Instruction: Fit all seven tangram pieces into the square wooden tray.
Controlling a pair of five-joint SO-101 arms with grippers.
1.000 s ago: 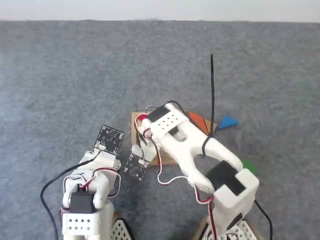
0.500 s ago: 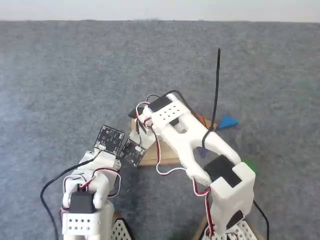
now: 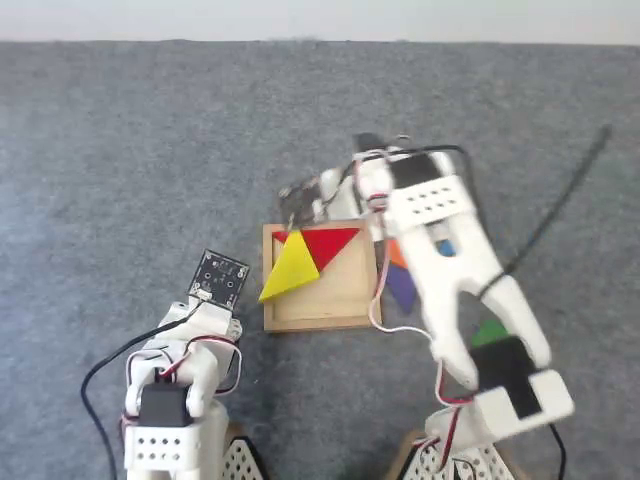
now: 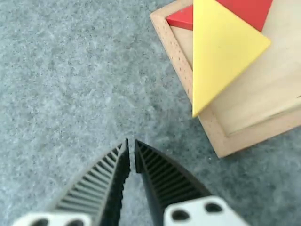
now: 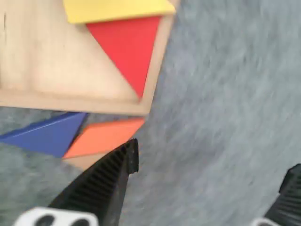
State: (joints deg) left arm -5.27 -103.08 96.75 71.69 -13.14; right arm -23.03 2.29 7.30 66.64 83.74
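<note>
Off the tray (image 3: 320,322) at its 8 o'clock in the high view: left gripper (image 4: 131,147), jaws pressed together on nothing, tips aimed at the tray's 7 o'clock corner and near it.

Next across, yellow triangle (image 3: 291,268), inside the tray on the 9 o'clock side but not lying flat. Sharp corner pointing to 7 o'clock and riding over the wooden rim, opposite end lapping onto the red triangle (image 3: 328,245). Red triangle lying along the 12 o'clock side, apex toward 6 o'clock.

Just beyond the tray's 12 o'clock edge, right gripper (image 5: 209,169), jaws spread wide, empty.

Just outside the 3 o'clock rim, touching each other and partly under the right arm: orange piece (image 3: 397,252) and blue-violet piece (image 3: 403,287), long sides running roughly along that rim. Farther out toward 4 o'clock, green piece (image 3: 490,330).

Probable hinge of the coming move: the yellow triangle's overhanging corner, far nearer the left gripper than the right, at about 2 o'clock from it. A push toward 3 o'clock looks enough to drop it inside. For the loose pair, right arm nearer, with the pieces toward 6 o'clock from the spread jaws. Best gripped across the orange piece's short width, not along its length.
</note>
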